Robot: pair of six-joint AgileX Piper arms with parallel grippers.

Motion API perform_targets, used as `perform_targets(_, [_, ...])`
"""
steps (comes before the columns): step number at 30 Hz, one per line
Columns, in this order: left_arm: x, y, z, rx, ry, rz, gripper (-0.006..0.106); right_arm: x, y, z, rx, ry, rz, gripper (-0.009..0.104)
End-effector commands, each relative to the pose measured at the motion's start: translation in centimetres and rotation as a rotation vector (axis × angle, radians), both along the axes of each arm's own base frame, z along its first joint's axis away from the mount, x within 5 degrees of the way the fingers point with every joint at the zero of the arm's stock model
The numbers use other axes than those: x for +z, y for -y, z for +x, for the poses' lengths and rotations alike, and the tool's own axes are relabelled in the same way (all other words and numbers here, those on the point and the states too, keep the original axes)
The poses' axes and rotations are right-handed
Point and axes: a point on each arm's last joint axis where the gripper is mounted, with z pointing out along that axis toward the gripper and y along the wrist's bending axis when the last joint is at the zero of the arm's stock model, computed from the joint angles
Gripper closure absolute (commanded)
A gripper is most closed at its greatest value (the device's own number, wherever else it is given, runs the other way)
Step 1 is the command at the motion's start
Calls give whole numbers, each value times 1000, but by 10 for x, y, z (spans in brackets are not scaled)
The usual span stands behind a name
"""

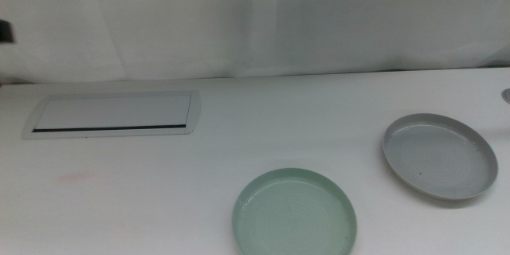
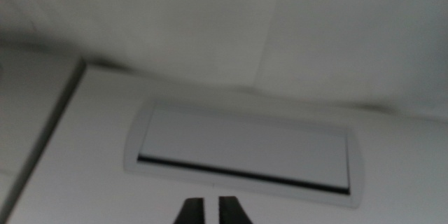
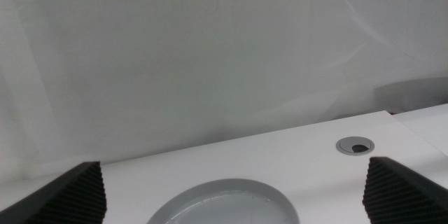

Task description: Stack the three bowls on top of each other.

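Your right gripper (image 3: 231, 196) hovers wide open short of the grey bowl (image 1: 439, 156); bring it squarely onto the rim. Left gripper (image 2: 212, 211) moves, nearly clenched, above the white panel (image 2: 245, 154). Only 2 bowls show.

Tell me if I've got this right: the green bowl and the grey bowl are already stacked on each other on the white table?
Not quite. The green bowl and the grey bowl lie apart, side by side on the white table, neither on top of the other. The middle view shows it.
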Motion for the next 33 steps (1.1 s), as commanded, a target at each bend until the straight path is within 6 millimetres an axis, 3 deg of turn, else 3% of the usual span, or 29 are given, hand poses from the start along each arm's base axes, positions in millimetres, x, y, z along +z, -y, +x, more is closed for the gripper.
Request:
perform_targets(1, [14,2,-23,-16,97,18,101,-12,0,-1,4,-23,-9,-8])
perform_targets(3, [18,4,-45,-25,196,42,101,-12,0,-1,4,-23,-9,-8])
perform_targets(6, [8,7,-78,-44,330,71,101,-12,0,-1,4,-23,-8,-8])
perform_targets(7, [-5,8,-99,-57,414,98,101,-12,0,-1,4,-23,-8,-8])
perform_targets(9, [-22,11,-122,-77,520,116,101,-12,0,-1,4,-23,-8,-8])
perform_targets(14, [-86,17,-157,-111,687,119,101,-12,0,-1,4,-23,-7,-8])
perform_targets(17, [-130,19,-166,-116,706,92,101,-12,0,-1,4,-23,-7,-8])
perform_targets(22, [-185,20,-172,-123,687,77,101,-11,0,-1,4,-14,-6,-8])
perform_targets(24, [-191,18,-175,-96,595,64,101,-9,0,0,4,-10,26,-8])
perform_targets(27, [-192,18,-177,-93,600,66,101,3,0,-1,4,-18,54,-8])
perform_targets(33, [-191,19,-177,-100,631,68,101,53,0,-5,2,-26,-14,-8])
